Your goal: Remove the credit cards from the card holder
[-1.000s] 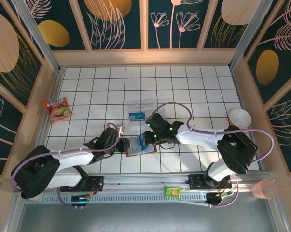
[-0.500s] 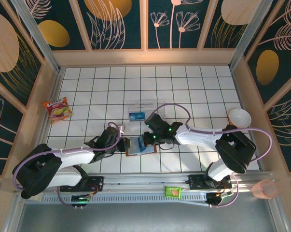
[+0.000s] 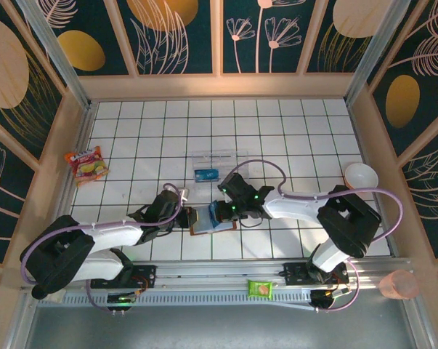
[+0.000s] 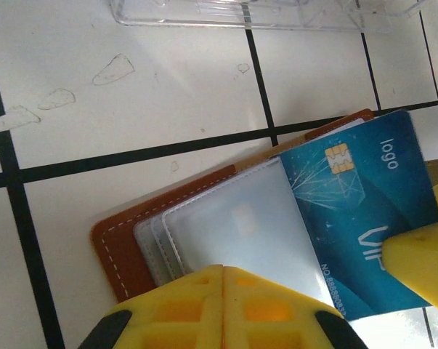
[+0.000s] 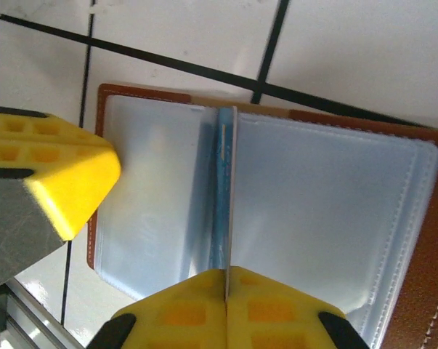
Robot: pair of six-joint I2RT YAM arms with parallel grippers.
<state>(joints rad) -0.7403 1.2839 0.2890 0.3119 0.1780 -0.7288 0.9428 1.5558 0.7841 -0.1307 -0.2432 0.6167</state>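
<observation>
Green, a snack packet [image 3: 261, 289] lies on the rail [image 3: 204, 280] at bottom centre. Above it the brown card holder [image 3: 198, 227] lies open, its left edge under the closed left gripper [image 3: 187, 218]. The right gripper [image 3: 220, 212] pinches a blue credit card [image 4: 357, 218], partly out of its sleeve [image 4: 233, 233]. Farther up sits a clear box [image 3: 211, 156].

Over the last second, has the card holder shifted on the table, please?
No. The card holder sits in the same spot, just below the clear box, as in both earlier pictures.
</observation>
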